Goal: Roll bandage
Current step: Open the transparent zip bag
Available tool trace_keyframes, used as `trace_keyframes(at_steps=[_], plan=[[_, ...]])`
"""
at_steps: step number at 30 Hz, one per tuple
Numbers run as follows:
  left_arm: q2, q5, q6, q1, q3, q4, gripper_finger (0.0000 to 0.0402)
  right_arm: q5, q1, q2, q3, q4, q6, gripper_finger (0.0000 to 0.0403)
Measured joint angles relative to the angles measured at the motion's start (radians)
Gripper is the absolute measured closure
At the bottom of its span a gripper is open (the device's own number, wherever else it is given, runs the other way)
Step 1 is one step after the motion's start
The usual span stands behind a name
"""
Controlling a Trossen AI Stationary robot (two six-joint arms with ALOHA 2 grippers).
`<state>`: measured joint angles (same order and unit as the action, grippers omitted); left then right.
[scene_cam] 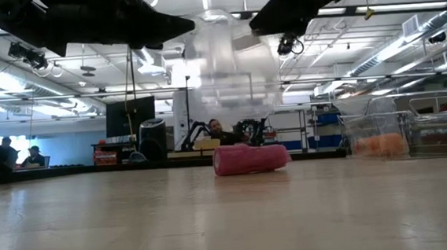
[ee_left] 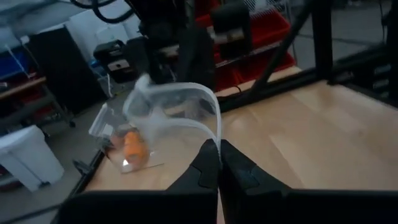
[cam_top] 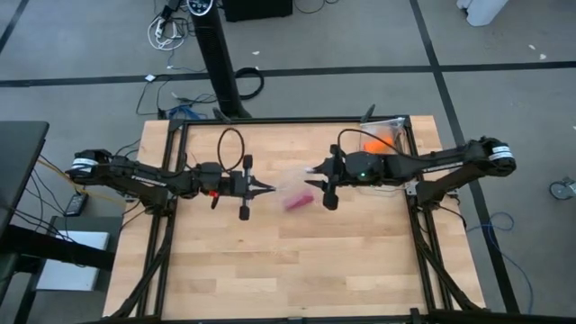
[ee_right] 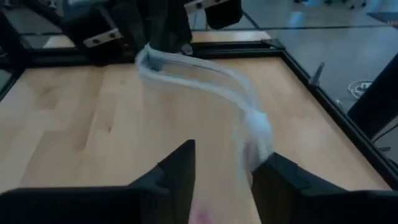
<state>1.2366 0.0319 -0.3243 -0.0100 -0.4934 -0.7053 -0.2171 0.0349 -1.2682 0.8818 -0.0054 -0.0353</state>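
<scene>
The pink bandage roll [cam_top: 297, 200] lies on its side on the table's middle; it also shows in the low view [scene_cam: 251, 158]. Above it, a clear plastic bag [cam_top: 290, 178] spans the gap between my two grippers, clear of the table [scene_cam: 223, 62]. My left gripper [cam_top: 270, 189] is shut on one end of the bag [ee_left: 180, 106]. My right gripper [cam_top: 311, 171] is open. The bag's other end [ee_right: 255, 134] runs down between its fingers, close to one finger [ee_right: 277, 177]. My left gripper pinches the bag's edge [ee_left: 217, 138] between its two shut fingertips, coming level from the table's left side. The bag rises from the fingers in a loose arc, lifted clear of the table. My right gripper: I cannot tell whether its open fingers touch the bag.
An orange roll [cam_top: 382, 142] lies in a clear container at the far right of the table; it also shows in the low view [scene_cam: 379, 146]. Dark frame rails [cam_top: 416, 207] run along the table's sides. Bare wood [cam_top: 288, 270] lies toward the near edge.
</scene>
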Motion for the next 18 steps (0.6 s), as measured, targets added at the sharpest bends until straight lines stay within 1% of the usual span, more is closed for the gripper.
trace_keyframes(at_steps=[3,5,10,12,14,18], plan=[[0.0,-0.001,-0.045,0.013,0.0,0.012,0.04,-0.004,0.01,0.031,0.0,-0.057,-0.003,0.0251],[0.0,-0.001,-0.065,0.021,0.0,0.012,0.04,-0.029,0.012,0.045,0.0,-0.083,-0.014,0.0247],[0.0,-0.003,-0.067,0.025,0.0,0.016,0.0399,-0.037,0.025,0.052,-0.001,-0.121,-0.016,0.0254],[0.0,-0.012,-0.064,0.025,0.0,0.016,0.0399,-0.037,0.031,0.046,-0.001,-0.116,-0.016,0.0269],[0.0,-0.032,-0.054,0.025,0.0,0.016,0.0399,-0.039,0.04,0.042,-0.001,-0.12,-0.016,0.0296],[0.0,-0.063,0.014,0.024,0.0,0.017,0.0399,-0.117,0.065,0.03,-0.001,-0.097,0.022,0.0378]])
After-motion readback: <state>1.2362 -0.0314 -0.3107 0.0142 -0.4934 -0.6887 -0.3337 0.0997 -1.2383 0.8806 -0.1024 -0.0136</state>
